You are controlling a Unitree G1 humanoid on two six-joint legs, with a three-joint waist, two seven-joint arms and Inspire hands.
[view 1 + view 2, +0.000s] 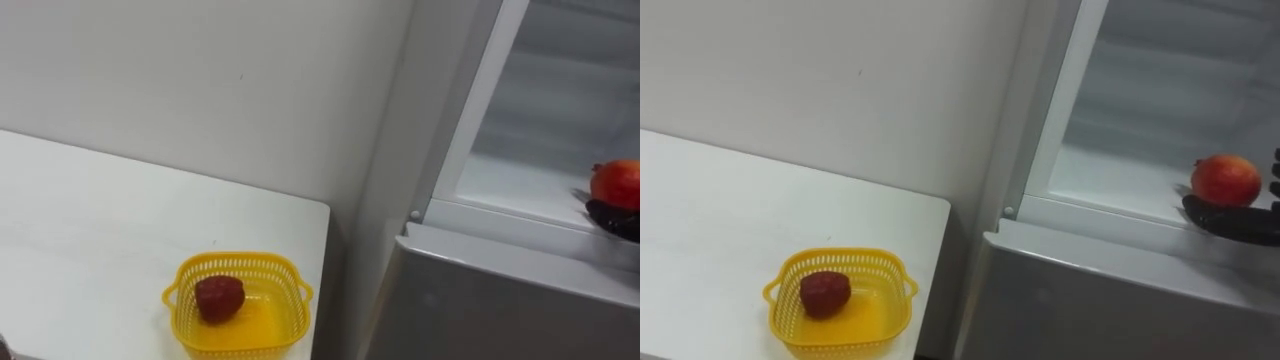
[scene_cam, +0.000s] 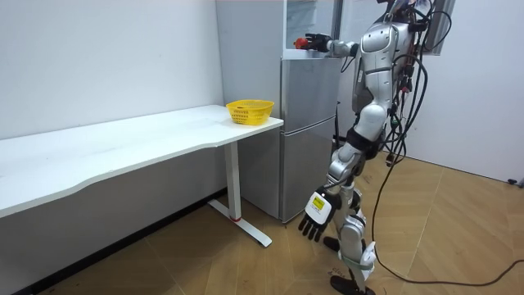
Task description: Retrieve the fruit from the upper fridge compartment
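The robot stands facing a tall silver-grey metal fridge [image 2: 307,123] whose upper compartment is open, with smooth white walls inside. Its right hand [image 1: 1230,218] reaches over the compartment's sill. The dark fingers are open at a smooth, round red fruit [image 1: 1226,180] with a yellowish blush, and one finger lies along its near side. The fruit sits just inside the opening, above the flat grey lower door.

Seen from across the room, the left hand [image 2: 313,223] hangs by the robot's leg with its fingers loose and straight.

The head cameras show a yellow plastic lattice basket [image 1: 185,270] with two loop handles. It sits near the corner of the matte white table [image 2: 123,152], and a duller, darker red fruit [image 1: 218,297] lies in it.
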